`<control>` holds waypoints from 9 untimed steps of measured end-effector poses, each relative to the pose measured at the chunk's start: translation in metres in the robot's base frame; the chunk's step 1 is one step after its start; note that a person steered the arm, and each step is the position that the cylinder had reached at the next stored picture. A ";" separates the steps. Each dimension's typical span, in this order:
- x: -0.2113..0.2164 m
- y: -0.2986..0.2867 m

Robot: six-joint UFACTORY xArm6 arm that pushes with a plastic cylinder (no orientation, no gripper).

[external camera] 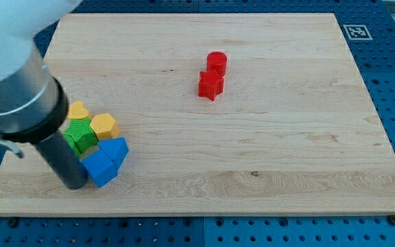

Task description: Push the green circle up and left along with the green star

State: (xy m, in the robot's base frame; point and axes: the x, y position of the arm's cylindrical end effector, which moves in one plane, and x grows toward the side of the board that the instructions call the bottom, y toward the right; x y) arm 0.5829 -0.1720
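Two green blocks sit close together at the view's lower left, one (pixel 79 127) just above the other (pixel 86 140). The arm partly hides them, so I cannot tell which is the circle and which the star. They are packed into a cluster with yellow and blue blocks. My tip (pixel 74 185) is at the cluster's lower left. It is beside a blue block (pixel 100 169) and just below the green blocks.
A yellow block (pixel 79 110) lies above the greens and a yellow hexagon (pixel 105 125) to their right. A second blue block (pixel 116 149) sits right of the greens. A red cylinder (pixel 216 62) and a red star (pixel 210 85) stand together at the upper middle. The board's left edge (pixel 5 161) is close to the cluster.
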 end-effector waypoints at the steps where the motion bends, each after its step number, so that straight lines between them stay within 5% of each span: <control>1: -0.003 0.008; 5: -0.050 0.060; 9: -0.129 0.240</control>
State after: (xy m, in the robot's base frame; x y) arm 0.4534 0.0681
